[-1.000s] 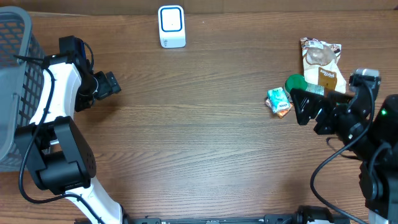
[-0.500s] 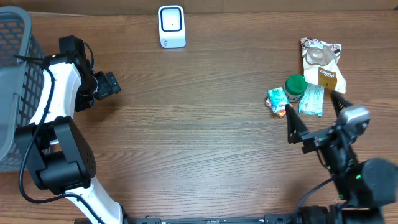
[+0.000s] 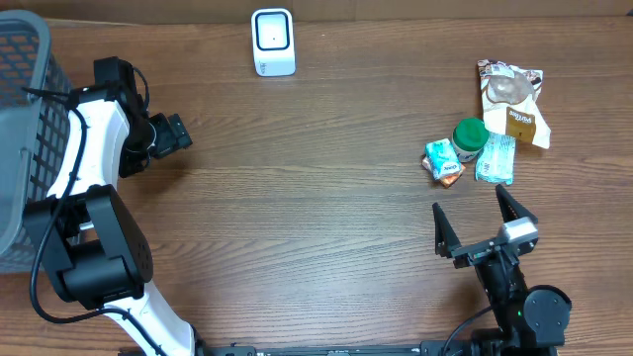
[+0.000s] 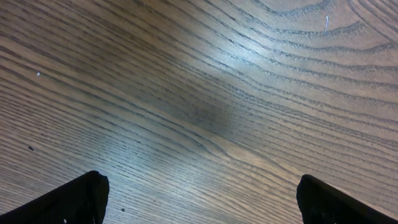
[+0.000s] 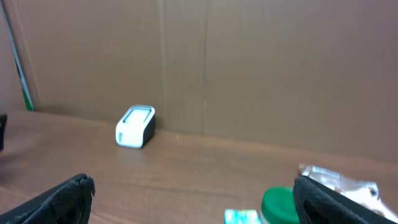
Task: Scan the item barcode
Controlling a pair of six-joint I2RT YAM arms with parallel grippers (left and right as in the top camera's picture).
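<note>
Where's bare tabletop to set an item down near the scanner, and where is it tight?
Widest bare wood: the middle of the table, bordered by the scanner behind, the left pincer and the right pincer. Crowded: far right, where the green-lidded jar, teal packet, blue pouch and brown bag cluster.

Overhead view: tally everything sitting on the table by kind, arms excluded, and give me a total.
Barcode scanner: 1
Basket: 1
Green-lidded jar: 1
Packets: 3 (brown pouch, pale teal packet, small teal-and-orange packet)
Total: 6
</note>
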